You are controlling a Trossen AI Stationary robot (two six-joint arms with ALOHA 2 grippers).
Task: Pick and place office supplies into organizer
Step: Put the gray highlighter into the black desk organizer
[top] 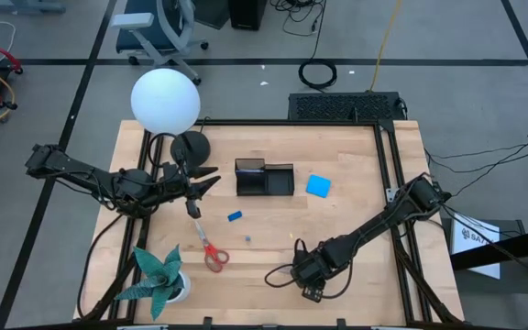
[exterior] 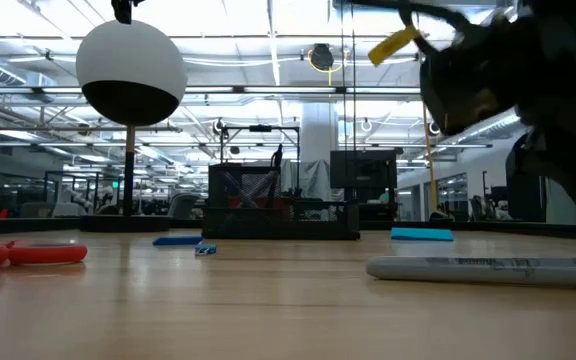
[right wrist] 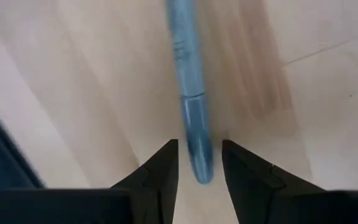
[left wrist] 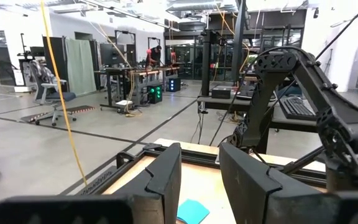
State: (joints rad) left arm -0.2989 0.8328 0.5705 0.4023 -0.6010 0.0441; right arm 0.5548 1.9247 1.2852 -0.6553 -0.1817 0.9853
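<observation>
The right gripper (right wrist: 197,163) sits low in the frame with its fingers apart around the tip of a thin grey pen (right wrist: 188,81) lying on the wooden table (top: 356,183); the round pen could roll or slip out when they close. The left gripper (left wrist: 199,180) waits at middle left, fingers apart and empty. The small black tray organizer (top: 264,179) near the middle looks empty, though its tall part is hard to see into.
</observation>
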